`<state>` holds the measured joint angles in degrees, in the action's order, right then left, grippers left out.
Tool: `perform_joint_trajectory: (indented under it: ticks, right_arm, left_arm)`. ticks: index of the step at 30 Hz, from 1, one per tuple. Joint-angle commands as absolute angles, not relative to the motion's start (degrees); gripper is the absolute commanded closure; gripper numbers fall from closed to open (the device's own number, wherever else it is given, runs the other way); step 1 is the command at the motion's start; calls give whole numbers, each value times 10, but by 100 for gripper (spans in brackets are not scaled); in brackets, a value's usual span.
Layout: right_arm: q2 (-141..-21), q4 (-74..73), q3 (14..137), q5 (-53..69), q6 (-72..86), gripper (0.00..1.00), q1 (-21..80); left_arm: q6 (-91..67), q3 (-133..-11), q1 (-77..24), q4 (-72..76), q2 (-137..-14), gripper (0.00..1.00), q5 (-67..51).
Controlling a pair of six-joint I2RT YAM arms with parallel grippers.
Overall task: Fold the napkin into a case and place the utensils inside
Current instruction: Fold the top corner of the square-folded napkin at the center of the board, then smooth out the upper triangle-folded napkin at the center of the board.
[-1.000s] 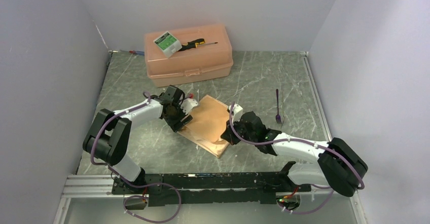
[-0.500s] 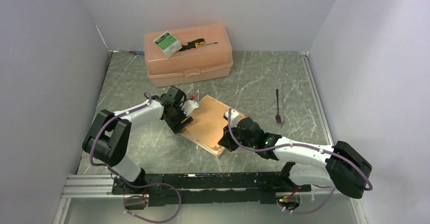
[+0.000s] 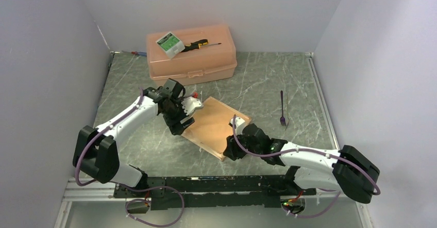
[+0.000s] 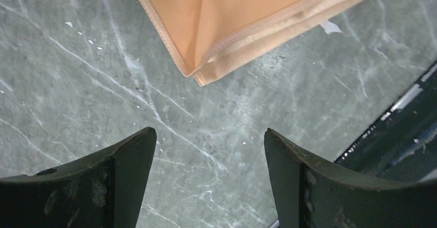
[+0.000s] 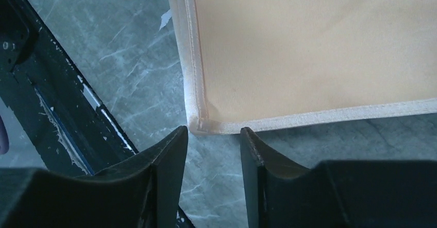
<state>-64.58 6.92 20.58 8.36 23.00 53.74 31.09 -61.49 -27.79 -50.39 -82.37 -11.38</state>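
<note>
napkin: 1 | fork: 1 | peach plastic box: 1 | screwdriver: 1 | green-white carton: 1 | robot arms: 2

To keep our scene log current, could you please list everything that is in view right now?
napkin: one, peach-orange, folded flat at the table's centre.
fork: one, dark purple, on the table right of the napkin, apart from it.
plastic box: one, peach, at the back of the table.
small carton: one, green and white, on the box lid.
screwdriver: one, black-and-yellow handle, on the lid beside the carton.
table: one, grey-green marbled.
left tool: one, black, open and empty, just short of a napkin corner.
right tool: one, black, open and empty, at the napkin's near corner.
</note>
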Motion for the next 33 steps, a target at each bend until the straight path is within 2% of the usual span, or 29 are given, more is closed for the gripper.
perform_joint_trajectory:
  ticks: [1, 5, 9, 12, 16, 17, 33]
  right_arm:
    - [-600, 45, 221, 66, 235, 54, 540]
    - [-556, 16, 233, 72, 236, 54, 540]
    - [-543, 22, 239, 46, 241, 61, 539]
    - [-582, 77, 235, 32, 253, 72, 538]
    - [-665, 131, 238, 42, 271, 97, 539]
    - [-680, 138, 238, 46, 275, 100, 540]
    - [-672, 113, 196, 59, 276, 100, 548]
  left_arm:
    - [343, -665, -279, -580, -829, 18, -162]
    - [345, -697, -278, -597, -845, 19, -180]
    - [309, -700, -279, -550, -862, 22, -166]
    - [273, -696, -279, -492, -889, 26, -141]
    - [244, -677, -279, -425, -918, 28, -117]
    - [240, -673, -279, -410, -924, 28, -112]
    - [232, -635, -285, -328, -961, 28, -84]
